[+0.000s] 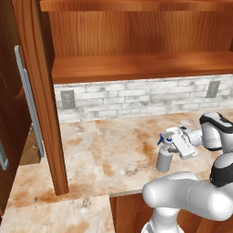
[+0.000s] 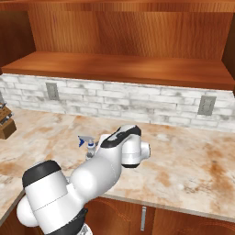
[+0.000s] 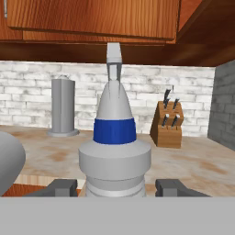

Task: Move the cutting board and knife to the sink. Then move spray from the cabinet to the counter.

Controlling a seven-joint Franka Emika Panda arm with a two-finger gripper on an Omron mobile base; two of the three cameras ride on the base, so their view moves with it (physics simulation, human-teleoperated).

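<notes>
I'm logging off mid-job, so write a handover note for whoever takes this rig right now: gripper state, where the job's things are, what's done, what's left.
Gripper: fingers either side of the spray, below its nozzle; the hand view shows a finger close beside the bottle, but contact can't be confirmed.
Spray: upright on the counter, near the front edge, nozzle pointing left in both base views.
Cabinet: open, with bare shelves above the counter.
Cutting board, sink: not in these views, and the only knives in view are in a knife block, so that step can't be checked here.
Done: spray looks out of the cabinet and down on the counter.
Left: release the spray, back the hand away, verify the sink items.
</notes>
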